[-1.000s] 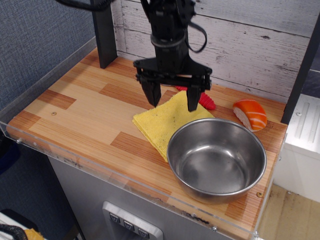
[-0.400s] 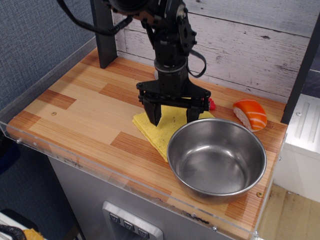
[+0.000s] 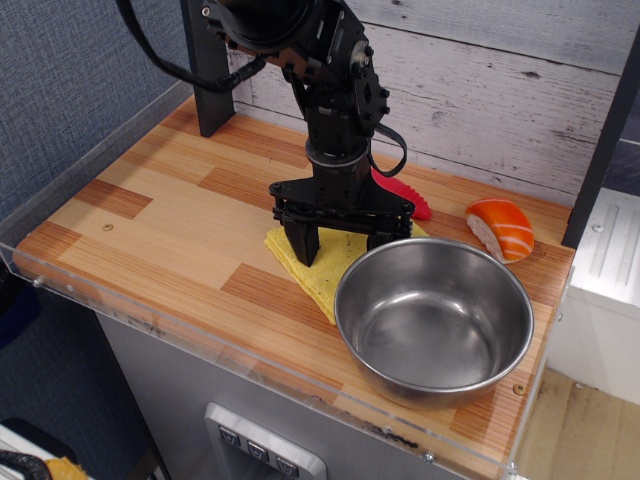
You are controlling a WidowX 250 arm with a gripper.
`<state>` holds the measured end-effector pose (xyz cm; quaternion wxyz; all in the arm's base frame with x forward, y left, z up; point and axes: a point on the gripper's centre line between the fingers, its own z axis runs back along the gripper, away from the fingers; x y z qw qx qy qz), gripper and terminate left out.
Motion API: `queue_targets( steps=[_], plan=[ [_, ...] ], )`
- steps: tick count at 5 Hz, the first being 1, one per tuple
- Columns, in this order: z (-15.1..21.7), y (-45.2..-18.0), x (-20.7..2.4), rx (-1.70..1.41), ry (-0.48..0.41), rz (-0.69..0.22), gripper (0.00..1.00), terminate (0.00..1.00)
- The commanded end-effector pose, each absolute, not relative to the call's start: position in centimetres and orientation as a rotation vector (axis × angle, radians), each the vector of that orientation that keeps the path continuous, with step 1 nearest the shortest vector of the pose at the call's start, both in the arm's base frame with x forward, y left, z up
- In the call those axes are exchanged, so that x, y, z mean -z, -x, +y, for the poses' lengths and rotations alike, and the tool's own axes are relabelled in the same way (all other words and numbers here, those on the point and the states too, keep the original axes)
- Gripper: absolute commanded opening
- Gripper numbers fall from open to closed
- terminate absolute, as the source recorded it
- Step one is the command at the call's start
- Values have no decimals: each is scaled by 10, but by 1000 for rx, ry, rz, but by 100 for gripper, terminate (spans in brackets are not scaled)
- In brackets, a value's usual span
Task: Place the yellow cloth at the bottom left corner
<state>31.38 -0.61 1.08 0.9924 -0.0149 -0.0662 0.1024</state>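
Observation:
The yellow cloth (image 3: 318,272) lies folded on the wood tabletop, just left of the steel bowl (image 3: 432,318) and touching its rim. My black gripper (image 3: 341,244) is straight above the cloth, fingers spread wide and tips down on or just over it. The left fingertip (image 3: 305,248) rests on the cloth's left part; the right fingertip is partly hidden near the bowl's rim. The bottom left corner (image 3: 40,262) of the tabletop lies far left of the gripper, edged by a clear acrylic rim.
A red ridged object (image 3: 405,197) lies behind the gripper. An orange and white salmon sushi piece (image 3: 500,228) sits at the back right. A dark post (image 3: 208,70) stands at the back left. A white plank wall runs behind.
The gripper has come down from above the cloth onto it, staying open. The cloth and bowl have not moved.

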Motion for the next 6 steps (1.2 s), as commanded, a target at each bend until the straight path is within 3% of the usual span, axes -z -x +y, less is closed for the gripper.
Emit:
queue_targets(
  steps=[1,3,6],
  plan=[
    [6,-303,-10,-219,8,-128,100,0],
    [29,-299,-22,-254,-29,-145,100,0],
    [85,-295,-21,-371,-74,-153,100,0]
  ],
)
